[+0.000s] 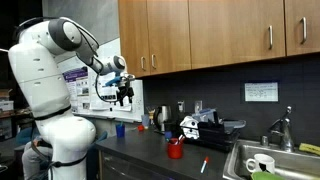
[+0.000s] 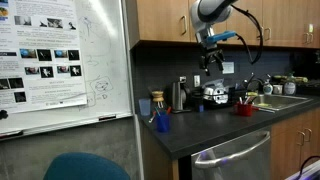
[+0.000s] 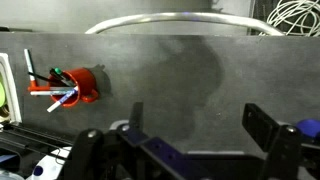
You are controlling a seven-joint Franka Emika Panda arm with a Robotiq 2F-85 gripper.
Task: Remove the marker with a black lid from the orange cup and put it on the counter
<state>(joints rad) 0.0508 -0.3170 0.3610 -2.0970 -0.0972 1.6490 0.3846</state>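
Note:
The orange cup (image 3: pixel 88 86) lies at the left of the wrist view on the dark counter (image 3: pixel 180 70), with several markers sticking out of it. One of them is the thin dark marker with a black lid (image 3: pixel 42 76); beside it is a marker with red and pale-blue parts (image 3: pixel 60 99). My gripper (image 3: pixel 200 125) hangs high above the counter, open and empty, well away from the cup. Both exterior views show the gripper (image 1: pixel 124 94) (image 2: pixel 209 72) raised in the air, far from the cup (image 1: pixel 175 150) (image 2: pixel 243 109).
A small blue cup (image 1: pixel 120 128) (image 2: pixel 162 122) stands on the counter. A steel sink (image 1: pixel 272 162) (image 2: pixel 285 101) holds dishes. Appliances (image 1: pixel 205 125) line the back wall under wooden cabinets (image 1: pixel 210 30). A loose marker (image 1: pixel 204 165) lies near the sink. A whiteboard (image 2: pixel 90 70) stands nearby.

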